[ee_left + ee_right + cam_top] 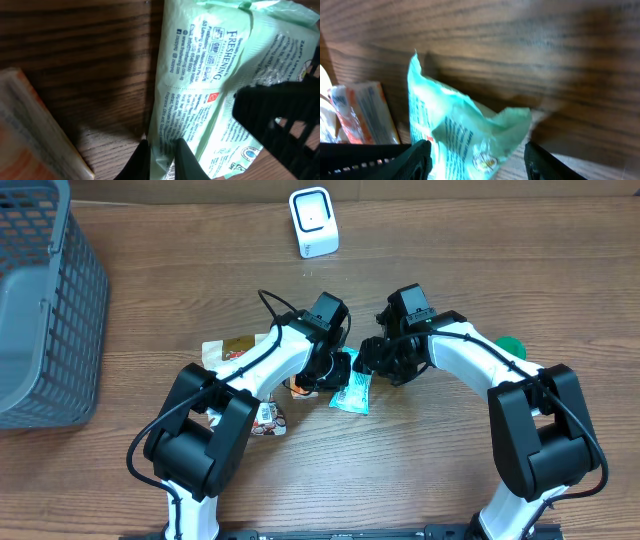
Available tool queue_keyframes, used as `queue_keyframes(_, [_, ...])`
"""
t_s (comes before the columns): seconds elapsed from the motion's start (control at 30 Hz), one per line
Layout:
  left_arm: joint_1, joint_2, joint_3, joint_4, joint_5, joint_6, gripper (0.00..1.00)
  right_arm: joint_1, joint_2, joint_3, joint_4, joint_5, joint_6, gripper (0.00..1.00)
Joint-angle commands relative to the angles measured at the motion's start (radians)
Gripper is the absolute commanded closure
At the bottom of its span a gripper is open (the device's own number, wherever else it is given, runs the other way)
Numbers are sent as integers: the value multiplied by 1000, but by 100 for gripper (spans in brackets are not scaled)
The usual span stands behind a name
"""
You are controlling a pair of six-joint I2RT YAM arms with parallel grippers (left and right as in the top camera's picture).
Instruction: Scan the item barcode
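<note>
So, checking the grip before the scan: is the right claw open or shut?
Open. In the right wrist view the right claw has its fingers wide apart, one on either side of the green packet.

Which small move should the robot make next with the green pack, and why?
Probably close the right gripper on the light green plastic wipes pack. Its jaws stand open on either side of the pack's crumpled end, while the left gripper pinches the pack's edge.
</note>
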Motion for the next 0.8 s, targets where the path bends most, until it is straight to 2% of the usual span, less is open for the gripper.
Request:
queue_keyframes(0.0, [-14,22,-40,4,-29,-24,91,-5,-18,-6,32,10,21,39])
queue_keyframes(0.2, [-13,22,-40,2,-30,-27,91,-5,-17,-77,139,8,106,58])
queue_keyframes(0.4, [-13,22,-40,1,-30,-26,92,-5,-17,-103,164,9,124,70])
queue_keyframes(0.5, [-10,22,-40,-17,-31,-1,96,-10,-18,-103,164,9,125,84])
queue_keyframes(0.77, [51,21,-39,-77,-40,16,96,-22,-18,-100,150,5,109,89])
